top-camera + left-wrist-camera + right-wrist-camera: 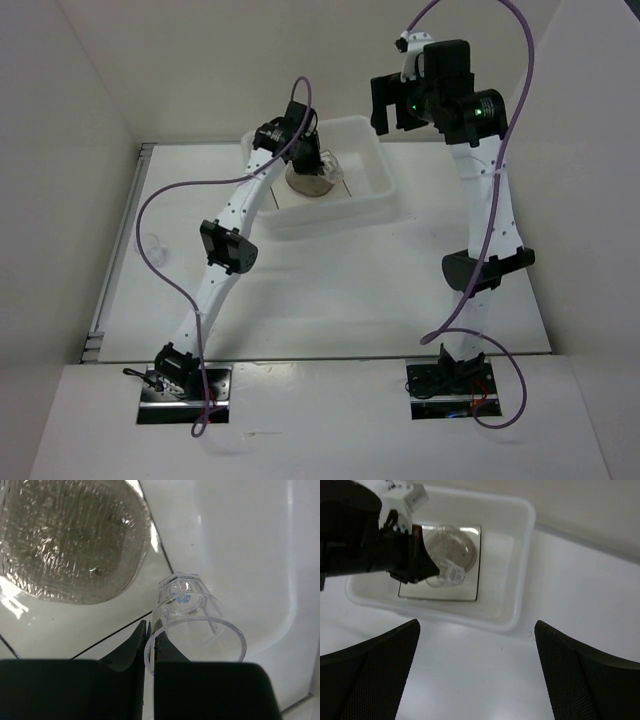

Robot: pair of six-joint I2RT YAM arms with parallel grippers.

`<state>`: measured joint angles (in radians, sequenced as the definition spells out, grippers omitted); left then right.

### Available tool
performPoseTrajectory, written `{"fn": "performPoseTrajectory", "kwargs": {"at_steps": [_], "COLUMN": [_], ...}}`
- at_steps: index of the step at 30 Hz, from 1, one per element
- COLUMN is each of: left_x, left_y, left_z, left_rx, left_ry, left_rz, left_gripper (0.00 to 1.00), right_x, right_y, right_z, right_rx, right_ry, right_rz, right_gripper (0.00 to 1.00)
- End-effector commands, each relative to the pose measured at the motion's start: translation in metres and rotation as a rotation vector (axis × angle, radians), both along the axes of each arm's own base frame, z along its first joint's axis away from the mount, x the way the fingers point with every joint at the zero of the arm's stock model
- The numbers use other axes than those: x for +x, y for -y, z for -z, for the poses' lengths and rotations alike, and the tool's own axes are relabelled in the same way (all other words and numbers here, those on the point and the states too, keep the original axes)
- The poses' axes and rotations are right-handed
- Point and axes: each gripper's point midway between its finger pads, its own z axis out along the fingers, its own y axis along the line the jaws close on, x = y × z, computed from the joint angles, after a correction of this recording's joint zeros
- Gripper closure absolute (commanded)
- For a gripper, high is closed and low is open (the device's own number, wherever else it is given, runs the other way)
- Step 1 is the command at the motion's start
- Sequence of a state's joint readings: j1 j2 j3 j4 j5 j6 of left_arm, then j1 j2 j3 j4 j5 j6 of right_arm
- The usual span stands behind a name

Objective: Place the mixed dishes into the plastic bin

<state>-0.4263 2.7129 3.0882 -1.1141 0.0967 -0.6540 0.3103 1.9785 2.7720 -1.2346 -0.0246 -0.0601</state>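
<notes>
Left claw point(150, 647) pinched nearly shut on the near rim of a clear cup point(187, 612), inside the plastic bin point(250, 545). Cup's mouth toward the claw, base pointing away, long axis straight out from the fingertips. Left arm stretched forward, wrist bent down over the bin. Ahead-left of the claw, a round speckled dish point(70, 540) on the square white plate point(30, 625). Off to its right and raised, right claw point(476, 625) spread wide.

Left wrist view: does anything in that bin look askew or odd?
Only the small clear cup: the left hand pinches its rim and it hangs tilted over the edge of the flat square white plate in the translucent white plastic bin. Nothing looks spilled or broken.
</notes>
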Motion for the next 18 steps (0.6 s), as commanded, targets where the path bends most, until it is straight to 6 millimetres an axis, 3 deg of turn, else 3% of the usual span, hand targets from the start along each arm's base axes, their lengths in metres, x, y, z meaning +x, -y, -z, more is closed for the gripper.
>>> {"fn": "performPoseTrajectory", "kwargs": {"at_steps": [1, 2, 4, 5, 7, 11, 12, 13, 14, 15, 16, 18], "left_x": [-0.013, -0.015, -0.016, -0.013, -0.015, -0.015, -0.016, -0.017, -0.016, -0.017, -0.020, -0.022], "left_y": [-0.037, -0.042, -0.047, -0.053, -0.054, -0.067, -0.068, -0.068, -0.073, -0.074, -0.072, -0.070], "left_z": [0.027, 0.030, 0.017, 0.017, -0.005, -0.025, -0.026, -0.036, -0.031, -0.034, -0.040, -0.043], "left_rx": [0.174, 0.194, 0.203, 0.203, 0.186, 0.182, 0.183, 0.176, 0.182, 0.182, 0.166, 0.157], "left_ry": [-0.072, -0.087, -0.067, -0.068, -0.032, -0.009, -0.011, 0.004, -0.009, -0.010, -0.004, -0.006], "left_rz": [-0.039, -0.065, -0.081, -0.093, -0.096, -0.124, -0.123, -0.125, -0.133, -0.133, -0.122, -0.114], "left_gripper": [1.00, 1.00, 1.00, 1.00, 1.00, 1.00, 1.00, 1.00, 1.00, 1.00, 1.00, 1.00], "right_x": [-0.014, -0.023, -0.028, -0.025, 0.000, 0.047, 0.060, 0.064, 0.068, 0.069, 0.069, 0.071], "right_y": [0.004, 0.009, 0.026, 0.034, 0.049, 0.050, 0.047, 0.047, 0.045, 0.045, 0.045, 0.040], "right_z": [0.024, 0.044, 0.063, 0.076, 0.078, 0.116, 0.135, 0.147, 0.154, 0.170, 0.198, 0.224], "right_rx": [0.027, 0.016, 0.084, 0.102, 0.117, 0.111, 0.109, 0.108, 0.112, 0.111, 0.107, 0.103], "right_ry": [-0.110, -0.181, -0.270, -0.308, -0.267, -0.283, -0.311, -0.336, -0.349, -0.385, -0.449, -0.487], "right_rz": [0.007, 0.004, -0.009, -0.017, -0.029, -0.024, -0.038, -0.037, -0.044, -0.041, -0.037, -0.043], "right_gripper": [0.00, 0.00, 0.00, 0.00, 0.00, 0.00, 0.00, 0.00, 0.00, 0.02, 0.03, 0.04]}}
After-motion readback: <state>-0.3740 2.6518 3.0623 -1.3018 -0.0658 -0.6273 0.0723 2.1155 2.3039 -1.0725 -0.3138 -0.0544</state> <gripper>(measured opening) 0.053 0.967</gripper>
